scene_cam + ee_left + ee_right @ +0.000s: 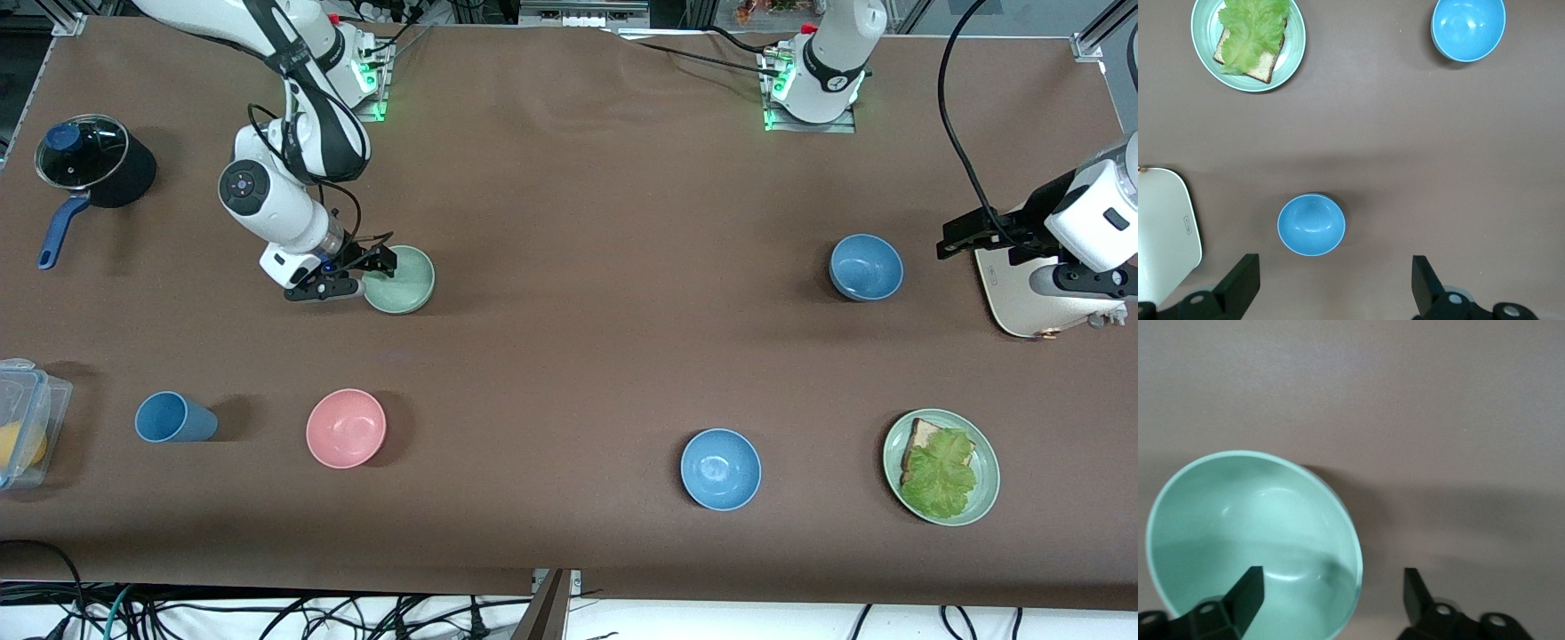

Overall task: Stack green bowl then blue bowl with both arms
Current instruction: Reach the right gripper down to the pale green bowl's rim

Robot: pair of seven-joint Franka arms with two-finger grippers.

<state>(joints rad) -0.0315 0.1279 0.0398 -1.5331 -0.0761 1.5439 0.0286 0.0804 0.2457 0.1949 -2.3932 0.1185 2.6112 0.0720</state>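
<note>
The pale green bowl (404,283) sits on the brown table toward the right arm's end. My right gripper (363,272) is low at its rim and open. In the right wrist view the gripper (1331,600) straddles the rim of the bowl (1251,533), one finger inside and one outside. The duller blue bowl (866,267) sits toward the left arm's end. My left gripper (956,240) hangs open and empty in the air beside it. In the left wrist view the gripper (1331,293) is above the table just short of this bowl (1311,225).
A brighter blue bowl (720,468) and a green plate with bread and lettuce (941,467) lie nearer the front camera. A white board (1013,293) lies under the left arm. A pink bowl (346,428), blue cup (173,418), plastic box (22,422) and lidded pot (89,164) are at the right arm's end.
</note>
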